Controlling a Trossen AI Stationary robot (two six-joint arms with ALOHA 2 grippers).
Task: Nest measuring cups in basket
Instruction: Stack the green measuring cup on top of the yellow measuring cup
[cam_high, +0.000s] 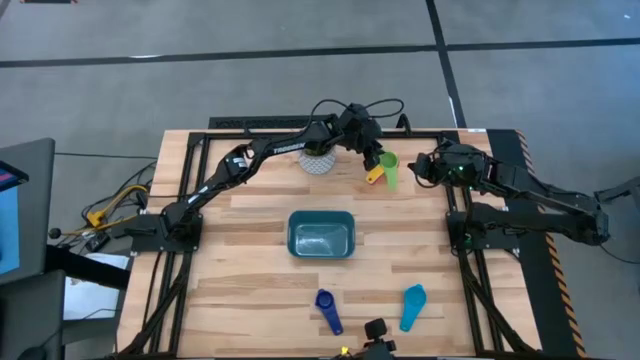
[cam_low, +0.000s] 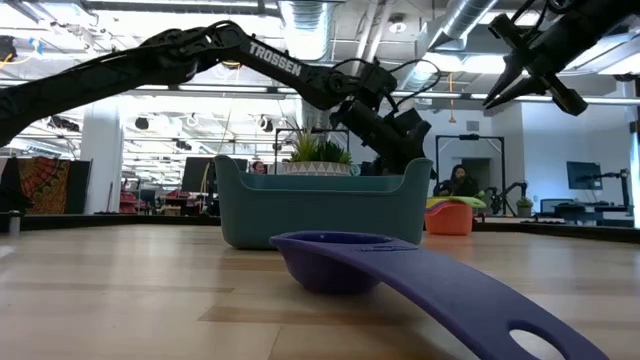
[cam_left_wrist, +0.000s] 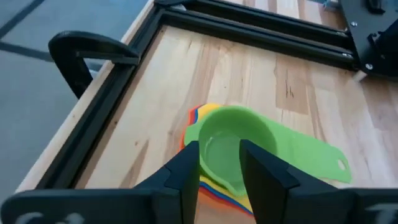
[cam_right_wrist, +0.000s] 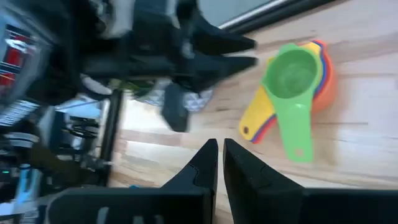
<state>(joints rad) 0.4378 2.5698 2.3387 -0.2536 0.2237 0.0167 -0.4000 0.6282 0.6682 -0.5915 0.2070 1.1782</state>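
Observation:
A nested stack of measuring cups (cam_high: 386, 168) stands near the table's far edge, with the green cup (cam_left_wrist: 239, 146) on top and yellow, red, blue and orange rims under it. My left gripper (cam_left_wrist: 219, 165) hovers open just above and beside the stack (cam_right_wrist: 292, 71) and touches nothing. My right gripper (cam_right_wrist: 219, 152) is slightly open and hangs in the air to the right of the stack (cam_high: 420, 167). The dark teal basket (cam_high: 321, 216) sits mid-table. A dark blue cup (cam_high: 327, 309) and a light blue cup (cam_high: 412, 305) lie on the table near its near edge.
A white pot with a green plant (cam_high: 318, 163) stands just left of the stack, under my left arm. The black frame rail (cam_left_wrist: 124, 74) runs along the far edge behind the stack. Bare wood lies between the basket and the stack.

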